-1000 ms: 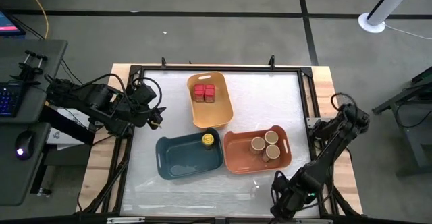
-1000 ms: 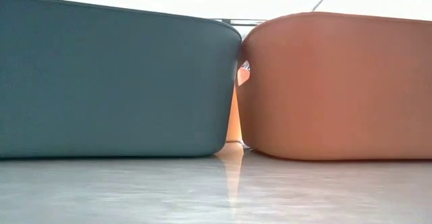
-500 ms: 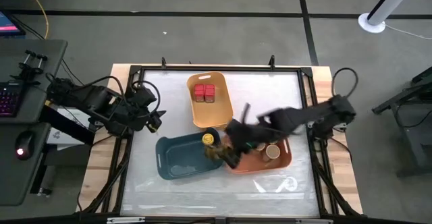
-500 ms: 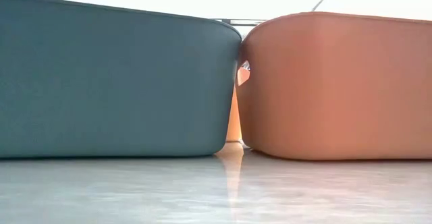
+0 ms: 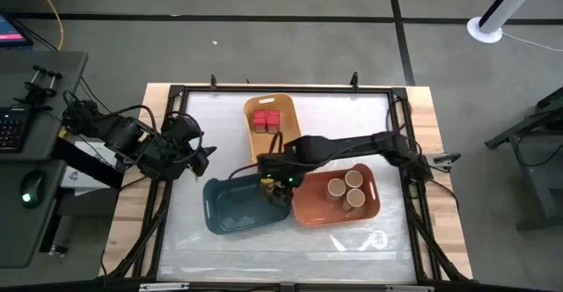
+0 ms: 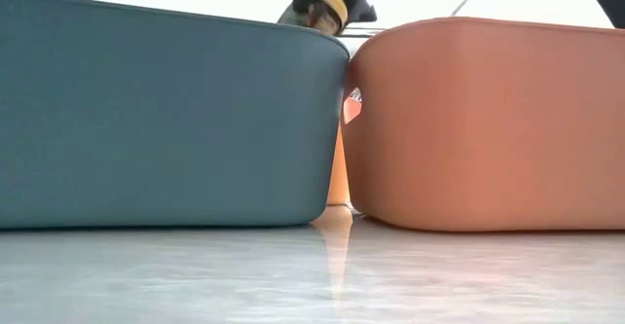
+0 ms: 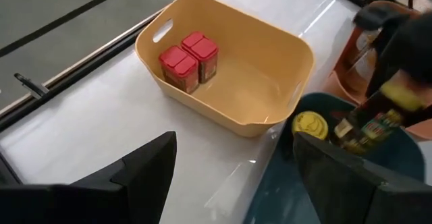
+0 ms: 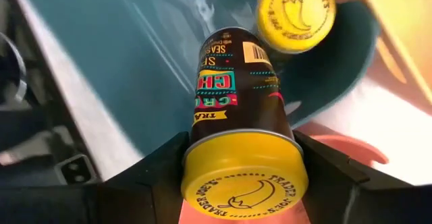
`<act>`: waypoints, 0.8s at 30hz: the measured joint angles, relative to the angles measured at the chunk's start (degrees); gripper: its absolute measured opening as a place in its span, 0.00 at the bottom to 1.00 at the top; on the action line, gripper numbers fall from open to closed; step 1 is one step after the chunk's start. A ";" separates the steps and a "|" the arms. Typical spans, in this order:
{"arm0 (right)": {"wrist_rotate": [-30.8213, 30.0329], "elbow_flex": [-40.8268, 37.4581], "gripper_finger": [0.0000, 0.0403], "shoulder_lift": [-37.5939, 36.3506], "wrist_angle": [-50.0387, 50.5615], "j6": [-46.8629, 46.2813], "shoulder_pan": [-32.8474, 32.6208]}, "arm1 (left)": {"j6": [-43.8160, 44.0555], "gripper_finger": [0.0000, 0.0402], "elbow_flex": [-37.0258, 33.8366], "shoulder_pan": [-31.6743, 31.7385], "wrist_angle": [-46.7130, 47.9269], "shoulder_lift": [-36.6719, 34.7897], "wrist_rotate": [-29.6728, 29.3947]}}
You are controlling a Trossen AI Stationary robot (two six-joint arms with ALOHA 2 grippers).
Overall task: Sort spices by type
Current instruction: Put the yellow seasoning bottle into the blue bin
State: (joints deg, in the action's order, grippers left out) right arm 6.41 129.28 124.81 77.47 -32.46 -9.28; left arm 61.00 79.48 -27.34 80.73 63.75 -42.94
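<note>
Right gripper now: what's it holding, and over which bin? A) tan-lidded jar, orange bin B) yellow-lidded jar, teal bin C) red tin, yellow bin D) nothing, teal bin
B: the right gripper is shut on a yellow-lidded jar above the teal bin, where another yellow-lidded jar already sits.

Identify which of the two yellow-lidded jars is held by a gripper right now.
The yellow-lidded jar between the right gripper fingers, above the teal bin. The other yellow-lidded jar stands free in that bin's corner, untouched.
</note>
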 joint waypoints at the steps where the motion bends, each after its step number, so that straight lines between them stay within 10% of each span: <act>1: 0.09 1.01 0.55 1.21 0.86 0.69 0.00 | 0.49 0.70 0.00 -0.16 0.00 0.00 -0.18; 8: 0.14 3.13 0.55 3.86 3.40 3.78 -0.50 | 2.08 0.70 -2.04 -3.56 -5.01 1.71 -0.47; 24: -0.41 3.07 0.55 4.08 3.44 5.55 -1.36 | 4.78 0.70 -27.07 -15.23 -49.52 13.21 -1.57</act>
State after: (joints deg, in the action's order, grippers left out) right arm 6.00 132.35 128.90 80.91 -26.91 -10.63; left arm 65.78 52.41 -42.57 31.21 76.95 -44.51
